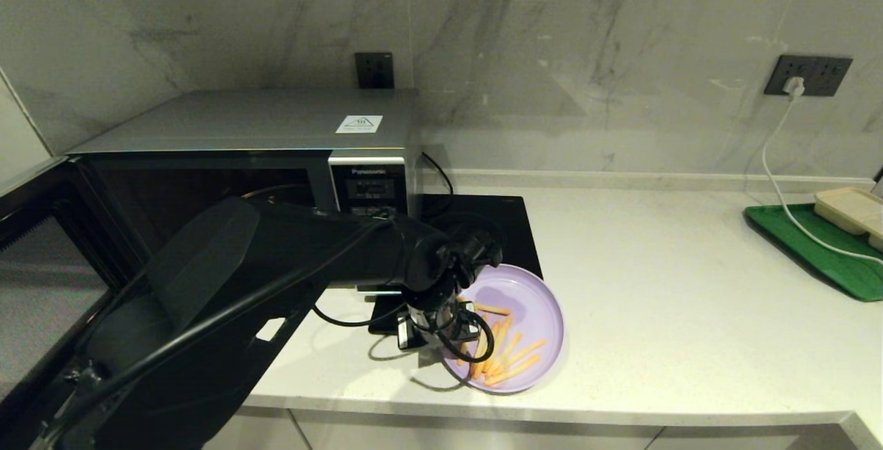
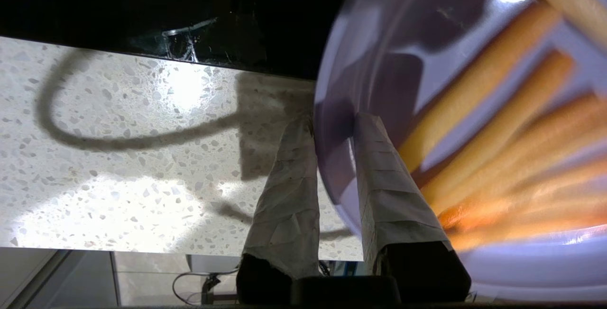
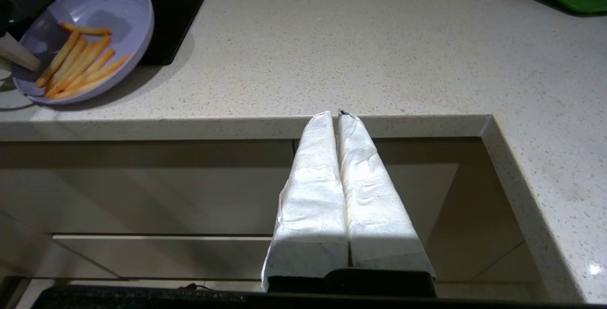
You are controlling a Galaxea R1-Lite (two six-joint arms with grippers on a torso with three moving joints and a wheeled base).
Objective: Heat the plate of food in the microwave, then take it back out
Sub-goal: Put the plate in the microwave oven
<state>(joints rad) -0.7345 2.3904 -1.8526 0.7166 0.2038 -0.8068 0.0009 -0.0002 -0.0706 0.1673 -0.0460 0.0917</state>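
The lilac plate of food (image 1: 534, 298) sits on the counter near its front edge, partly over the corner of the black cooktop, with several orange fries (image 1: 507, 357) on it. My left gripper (image 1: 448, 329) is at the plate's left rim. In the left wrist view its taped fingers (image 2: 289, 190) straddle the rim of the plate (image 2: 379, 39), one outside and one inside, shut on it (image 2: 334, 119). The silver microwave (image 1: 262, 125) stands behind at the left with its door (image 1: 41, 277) swung open. My right gripper (image 3: 337, 113) hangs shut and empty higher than the counter top, out past its front edge.
A black induction cooktop (image 1: 497, 229) lies to the right of the microwave. At the far right a green tray (image 1: 821, 250) carries a beige compartment tray (image 1: 852, 208). A white cable (image 1: 779, 181) runs from the wall socket to that side. Bare counter (image 1: 676, 284) lies between.
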